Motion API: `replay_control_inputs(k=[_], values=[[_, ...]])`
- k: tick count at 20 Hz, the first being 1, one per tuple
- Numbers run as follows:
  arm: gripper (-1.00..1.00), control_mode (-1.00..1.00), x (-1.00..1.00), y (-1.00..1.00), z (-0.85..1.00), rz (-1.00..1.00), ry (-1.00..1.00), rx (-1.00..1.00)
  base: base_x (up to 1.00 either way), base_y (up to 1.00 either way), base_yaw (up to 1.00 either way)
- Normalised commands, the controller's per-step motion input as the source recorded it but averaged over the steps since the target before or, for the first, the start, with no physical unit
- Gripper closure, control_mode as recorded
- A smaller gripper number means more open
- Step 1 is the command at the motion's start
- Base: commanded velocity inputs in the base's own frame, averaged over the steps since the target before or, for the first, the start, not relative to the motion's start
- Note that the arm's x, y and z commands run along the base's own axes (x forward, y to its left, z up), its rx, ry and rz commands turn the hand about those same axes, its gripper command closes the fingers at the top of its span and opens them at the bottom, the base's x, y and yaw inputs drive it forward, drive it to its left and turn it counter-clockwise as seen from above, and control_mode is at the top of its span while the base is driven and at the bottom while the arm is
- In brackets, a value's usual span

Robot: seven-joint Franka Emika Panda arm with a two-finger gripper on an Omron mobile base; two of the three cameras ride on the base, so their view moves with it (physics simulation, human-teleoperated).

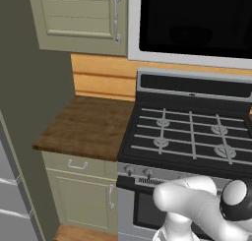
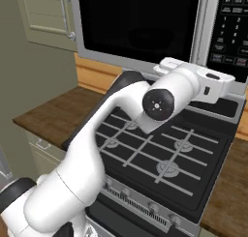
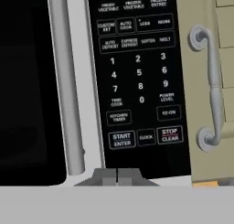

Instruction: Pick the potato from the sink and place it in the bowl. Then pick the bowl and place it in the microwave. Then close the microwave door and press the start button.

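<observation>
The microwave door (image 3: 23,81) stands closed, its dark window (image 2: 140,23) flush with the silver frame and its bar handle (image 3: 64,81) upright. My gripper (image 3: 117,175) is shut with nothing in it, its tips close in front of the black control panel (image 3: 137,72), just below the START/ENTER button (image 3: 122,139). From the right base view, the white hand (image 2: 213,83) reaches under the microwave's keypad (image 2: 232,28). The microwave (image 1: 197,23) hangs above the stove. The potato and the bowl are hidden, and the sink is out of view.
A black gas stove (image 1: 192,132) with grates lies below the arm. A wooden counter (image 1: 83,127) sits to its left under an olive cabinet (image 1: 83,18). Another olive cabinet door with a curved handle (image 3: 210,86) borders the panel's right side.
</observation>
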Motion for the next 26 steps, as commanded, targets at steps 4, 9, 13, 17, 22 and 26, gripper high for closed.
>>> replay_control_inputs(k=[4,9,13,17,22,26], values=[[1.0,-1.0,0.29,-0.29,0.0,0.03,0.0,0.0,0.0,0.0,0.0],[1.0,-1.0,0.25,-0.29,0.0,0.03,0.0,0.02,0.0,0.0,0.0],[1.0,-1.0,0.29,-0.02,0.0,0.01,0.01,0.0,0.0,0.0,0.0],[1.0,-1.0,0.39,-0.04,0.0,0.0,0.02,0.0,0.0,0.0,0.0],[1.0,-1.0,0.32,-0.08,-0.01,0.01,0.0,0.0,0.0,0.0,0.0],[1.0,-1.0,0.3,-0.09,-0.11,0.02,0.0,0.0,0.0,0.0,0.0]])
